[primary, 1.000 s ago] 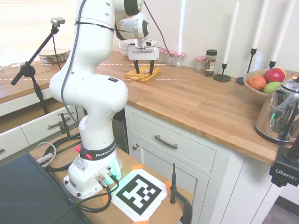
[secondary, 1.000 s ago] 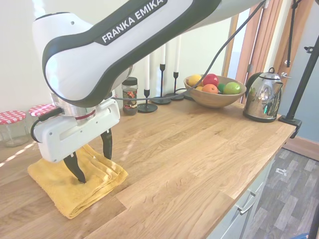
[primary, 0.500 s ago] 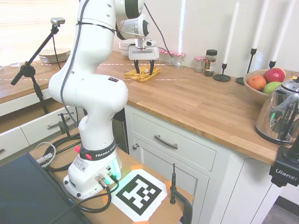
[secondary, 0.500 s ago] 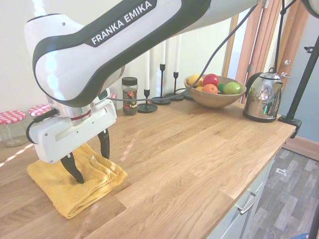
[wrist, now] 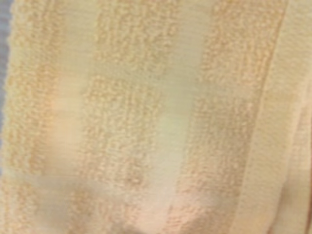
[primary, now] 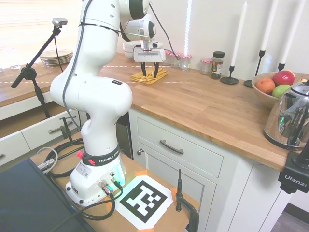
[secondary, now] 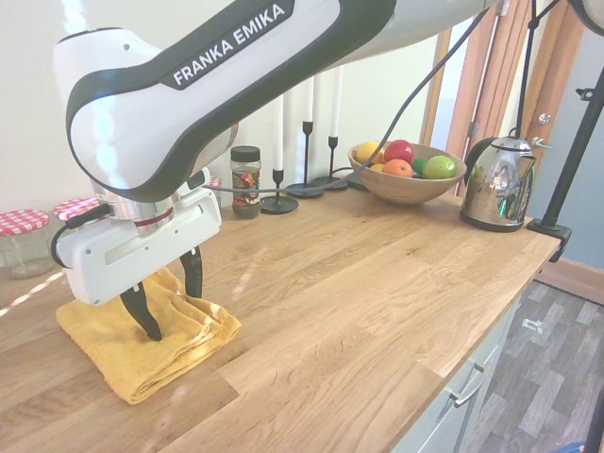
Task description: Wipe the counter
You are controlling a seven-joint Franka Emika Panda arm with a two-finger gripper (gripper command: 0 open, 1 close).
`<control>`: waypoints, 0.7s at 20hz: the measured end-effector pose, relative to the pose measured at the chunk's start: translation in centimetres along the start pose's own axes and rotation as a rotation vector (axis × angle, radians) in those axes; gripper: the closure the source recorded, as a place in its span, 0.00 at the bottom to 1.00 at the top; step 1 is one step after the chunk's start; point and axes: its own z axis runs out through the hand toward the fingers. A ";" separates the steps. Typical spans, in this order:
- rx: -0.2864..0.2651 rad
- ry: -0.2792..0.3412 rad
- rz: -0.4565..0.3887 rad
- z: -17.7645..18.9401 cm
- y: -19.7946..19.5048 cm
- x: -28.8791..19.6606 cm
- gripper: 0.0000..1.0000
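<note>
The claw (secondary: 168, 304) is pressed down into a folded yellow towel (secondary: 142, 344) on the long wooden worktop (secondary: 377, 283). Its two fingers are closer together than they were a moment ago, and a hump of cloth is bunched up between them. So the claw is about half shut and looks like it is pinching the towel. The towel has also scrunched up a little and sits a bit nearer the wall.

The wrist view shows only fuzzy yellow cloth (wrist: 146, 117), very close.

This likely means the grab is nearly done, and the wiping has not begun. The worktop stretches away towards a fruit bowl (secondary: 406, 179) and a shiny kettle (secondary: 498, 181), with jars (secondary: 24, 241) behind the towel.
</note>
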 end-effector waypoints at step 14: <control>0.002 0.009 0.026 0.2 0.8 1.5 1.00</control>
